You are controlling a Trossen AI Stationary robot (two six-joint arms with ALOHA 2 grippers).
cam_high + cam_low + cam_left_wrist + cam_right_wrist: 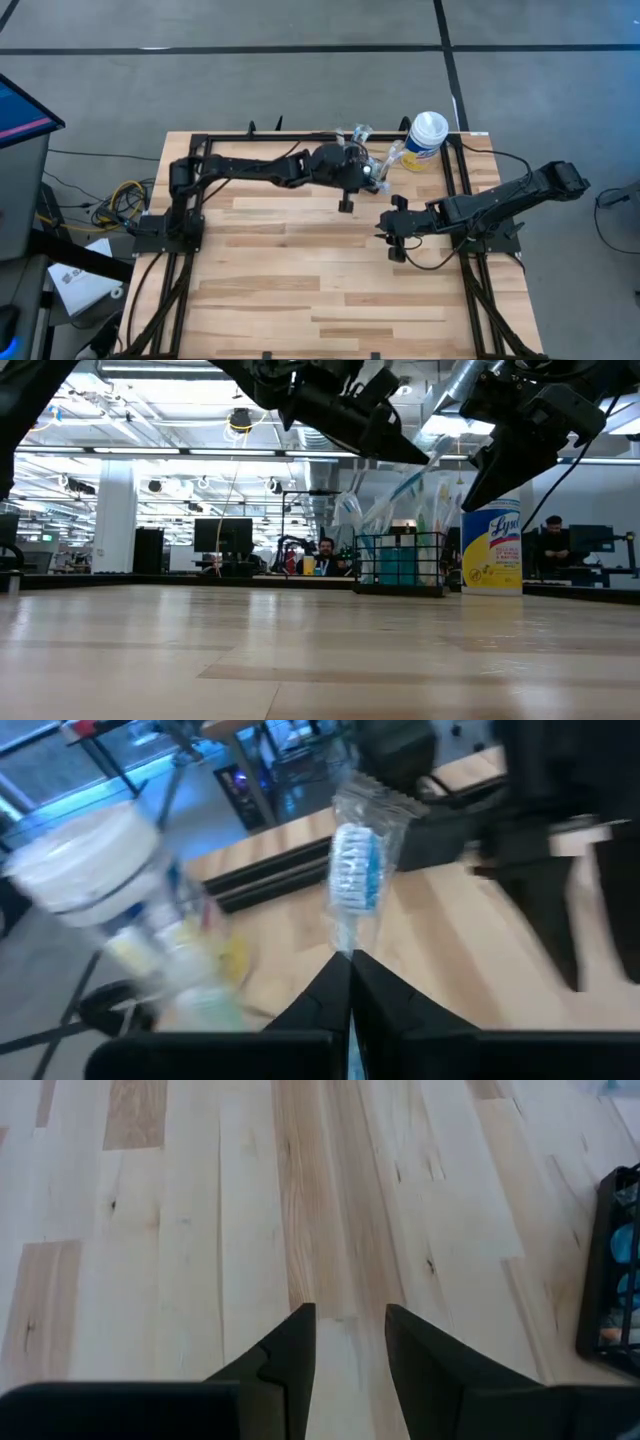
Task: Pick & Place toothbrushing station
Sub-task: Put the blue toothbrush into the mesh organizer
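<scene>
I'm running both arms over the wooden table [300, 290]. Landmark: the Lysol canister [426, 141] at the far edge. The toothbrushing station [400, 564], the black mesh caddy, is sitting on the table just beside the canister, on the side toward the left arm's base, packaged brushes sticking up out of it. From overhead it's mostly hidden under the left arm.

My left gripper [350, 982] is hanging above the caddy, close to the canister, fingers pinched together on a wrapped toothbrush [358, 870] whose blue-and-white head is poking up past the tips. So it's gripping a brush, not the caddy.

My right gripper [350, 1342] is hovering over bare boards, nearer to me than the canister and apart from it, fingers parted with a narrow gap, holding nothing. The caddy's black corner is showing at the edge of its wrist view.

Judgement: the step in hand looks like moving this brush at the station. To do it well I'm keeping the brush near vertical and travelling straight up or down, so the wrapper doesn't snag the neighbouring brushes or the mesh rim. I'm avoiding sideways drag, since the caddy looks light and could tip or slide into the canister. Right arm stays clear unless bracing is needed.
</scene>
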